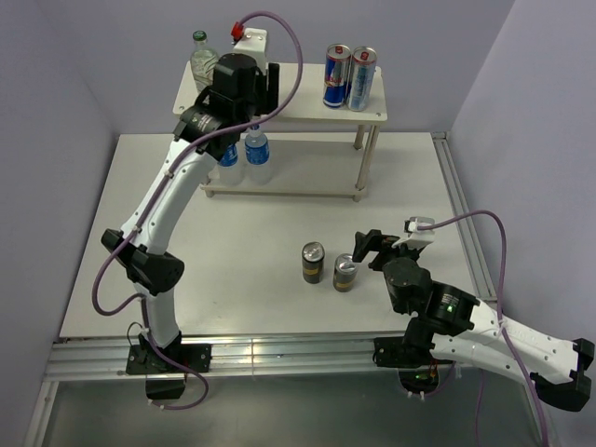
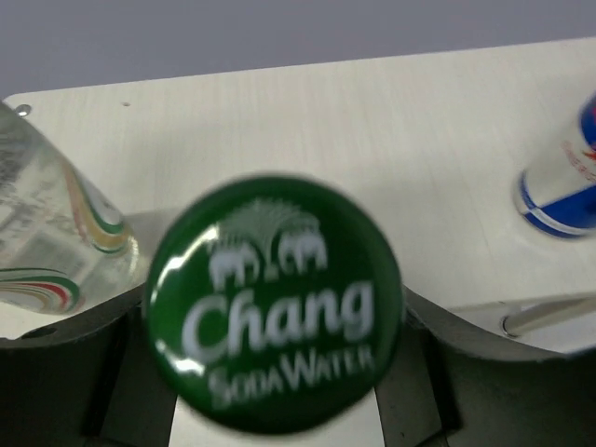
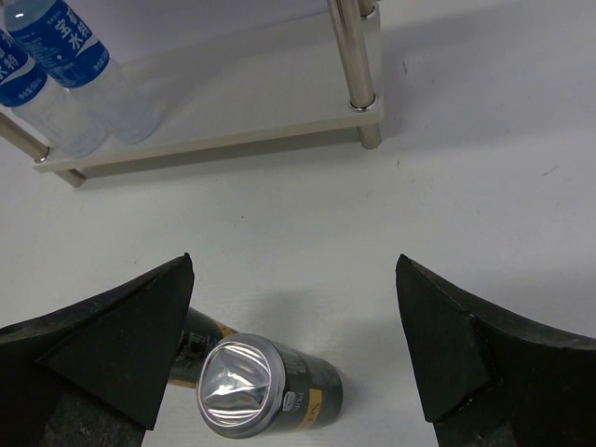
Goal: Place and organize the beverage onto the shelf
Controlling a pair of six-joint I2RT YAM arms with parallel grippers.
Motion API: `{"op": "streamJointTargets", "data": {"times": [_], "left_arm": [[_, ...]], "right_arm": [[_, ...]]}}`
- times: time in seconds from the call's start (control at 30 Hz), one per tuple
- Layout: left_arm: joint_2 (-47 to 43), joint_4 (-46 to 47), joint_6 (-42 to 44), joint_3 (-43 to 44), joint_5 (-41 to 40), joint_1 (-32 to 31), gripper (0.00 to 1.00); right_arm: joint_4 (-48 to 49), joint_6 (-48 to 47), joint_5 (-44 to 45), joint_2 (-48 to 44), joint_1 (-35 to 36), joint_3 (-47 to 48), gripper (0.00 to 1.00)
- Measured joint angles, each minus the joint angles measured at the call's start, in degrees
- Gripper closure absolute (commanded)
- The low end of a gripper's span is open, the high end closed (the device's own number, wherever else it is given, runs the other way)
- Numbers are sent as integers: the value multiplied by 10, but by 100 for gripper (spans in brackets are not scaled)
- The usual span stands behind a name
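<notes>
up on the shelf (image 2: 419,140) top board, left gripper (image 2: 277,410) pinches an upright green-capped bottle (image 2: 275,303) beside its twin (image 2: 47,233). right gripper (image 3: 293,265) is spread wide, an upright can (image 3: 240,386) on the table beyond and below its jaws.

Green-capped bottle (image 2: 273,303), blurred close-up

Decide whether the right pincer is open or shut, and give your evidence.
Open: the right pincer shows its fingers wide apart, with a short can standing beyond and below them, ungripped.
</notes>
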Motion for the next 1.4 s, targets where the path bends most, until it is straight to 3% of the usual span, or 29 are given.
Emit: {"op": "streamJointTargets", "data": {"times": [0.27, 0.5, 0.77, 0.87, 0.9, 0.97, 1.0, 1.1, 1.4], "left_arm": [[0, 10, -3, 0, 36, 69, 100], [6, 23, -3, 0, 45, 80, 99], [7, 65, -3, -21, 58, 80, 89], [9, 70, -3, -22, 59, 80, 75], [10, 72, -3, -22, 59, 80, 63], [12, 79, -3, -22, 60, 80, 50], [13, 83, -4, -23, 60, 80, 37], [14, 91, -4, -27, 62, 80, 23], [14, 97, -3, -32, 75, 79, 15]], "right_arm": [[0, 0, 0, -2, 0, 0, 4], [0, 0, 0, -2, 0, 0, 4], [0, 0, 0, -2, 0, 0, 4], [0, 2, 0, -2, 0, 0, 4], [0, 2, 0, -2, 0, 0, 4], [0, 2, 0, -2, 0, 0, 4], [0, 2, 0, -2, 0, 0, 4], [0, 2, 0, -2, 0, 0, 4], [0, 2, 0, -2, 0, 0, 4]]}}
